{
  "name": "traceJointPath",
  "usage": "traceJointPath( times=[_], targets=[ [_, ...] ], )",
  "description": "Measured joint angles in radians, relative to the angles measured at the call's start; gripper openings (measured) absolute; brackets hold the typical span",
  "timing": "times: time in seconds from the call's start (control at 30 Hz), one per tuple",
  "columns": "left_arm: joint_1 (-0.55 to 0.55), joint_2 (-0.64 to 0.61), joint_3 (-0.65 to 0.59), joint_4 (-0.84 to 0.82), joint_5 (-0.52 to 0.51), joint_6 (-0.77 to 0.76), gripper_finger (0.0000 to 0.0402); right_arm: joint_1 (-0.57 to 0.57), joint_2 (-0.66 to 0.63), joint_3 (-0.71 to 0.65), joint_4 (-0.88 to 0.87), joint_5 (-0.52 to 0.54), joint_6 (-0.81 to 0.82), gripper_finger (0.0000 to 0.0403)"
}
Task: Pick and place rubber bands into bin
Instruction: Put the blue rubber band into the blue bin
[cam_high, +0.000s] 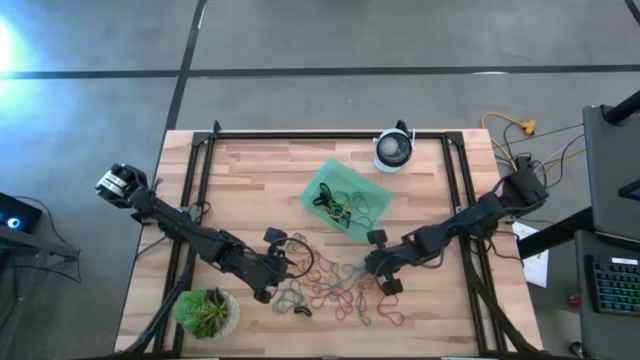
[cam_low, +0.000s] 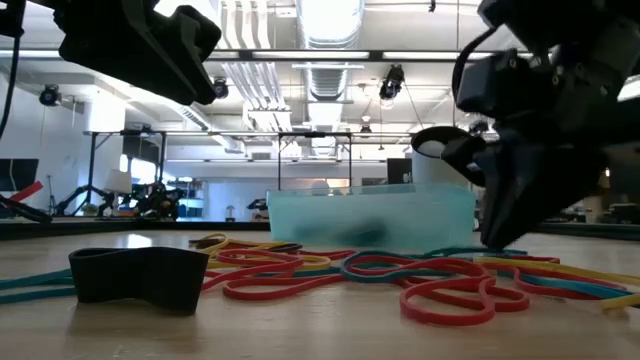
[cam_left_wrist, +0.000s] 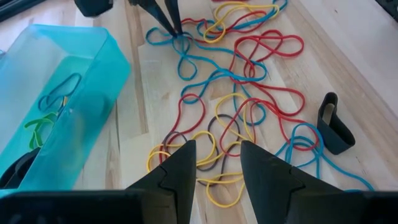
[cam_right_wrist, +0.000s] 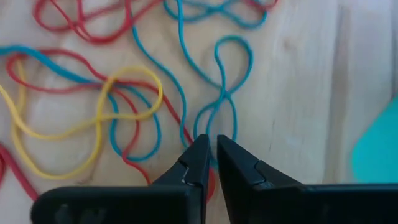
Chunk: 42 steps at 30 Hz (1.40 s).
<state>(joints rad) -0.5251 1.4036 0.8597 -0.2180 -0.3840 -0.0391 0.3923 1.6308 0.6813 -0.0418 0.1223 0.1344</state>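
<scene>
Several thin rubber bands in red, yellow, blue and dark tones lie tangled on the wooden table, near side of the mint-green bin. The bin holds a few bands. My right gripper is down at the pile's right side, shut on a blue band. My left gripper is open and hovers over the pile's left part, touching nothing. A wide black band stands on its edge at the pile's near-left side. My right gripper pinches the blue rubber band at one loop of its figure-eight, between the two fingertips. The fingers come from above, slanting down from the table's right. The rest of the band lies slack on the table.
A round white-and-black device sits at the far edge, right of the bin. A green potted plant stands at the near-left corner beside my left arm. Black rails run along the table's sides. Bare wood lies left of the bin.
</scene>
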Motion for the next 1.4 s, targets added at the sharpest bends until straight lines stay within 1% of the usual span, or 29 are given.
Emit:
traceJointPath(
  times=[0.3, 0.57, 0.67, 0.83, 1.23, 1.4],
  targets=[
    [0.000, 0.000, 0.000, 0.000, 0.000, 0.000, 0.0111, 0.000, -0.004, -0.004, 0.056, 0.001, -0.021, 0.0070],
    [0.000, 0.000, 0.000, 0.000, 0.000, -0.001, 0.0111, -0.001, -0.004, -0.006, 0.044, 0.009, -0.028, 0.0095],
    [0.000, 0.000, 0.000, 0.000, 0.000, -0.003, 0.0111, -0.003, -0.004, -0.011, 0.002, 0.009, -0.001, 0.0098],
    [0.000, 0.000, 0.000, 0.000, 0.000, -0.002, 0.0111, -0.004, -0.007, -0.020, -0.031, 0.012, 0.042, 0.0096],
    [0.000, 0.000, 0.000, 0.000, 0.000, 0.000, 0.0111, -0.005, -0.009, -0.019, -0.029, 0.011, 0.018, 0.0087],
    [0.000, 0.000, -0.001, 0.000, 0.000, 0.000, 0.0111, -0.005, -0.009, -0.019, -0.028, 0.010, -0.009, 0.0061]
  ],
)
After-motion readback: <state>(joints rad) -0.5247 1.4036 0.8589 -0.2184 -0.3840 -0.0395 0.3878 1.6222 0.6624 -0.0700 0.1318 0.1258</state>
